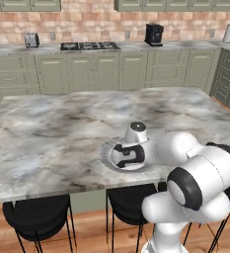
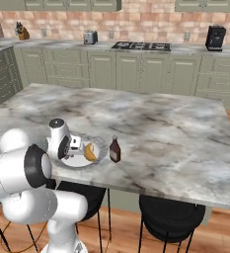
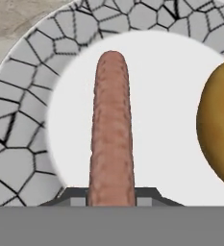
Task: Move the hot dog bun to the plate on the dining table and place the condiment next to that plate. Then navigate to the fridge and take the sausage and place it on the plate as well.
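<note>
Gripper (image 2: 76, 144) pinches sausage (image 3: 112, 129) over plate (image 3: 22, 120) centre, bun (image 3: 219, 125) at frame right; lower gently, release clear of bun.

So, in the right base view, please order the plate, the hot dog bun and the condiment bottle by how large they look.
1. plate, clearly the widest.
2. condiment bottle.
3. hot dog bun, partly hidden by the arm, so its place under the bottle is unsure; the two look nearly alike.

You face a red-brick back wall (image 1: 92, 22), sage-green cabinets (image 1: 106, 69), black round stools (image 1: 37, 215) and an orange wooden floor (image 2: 220, 232).
</note>
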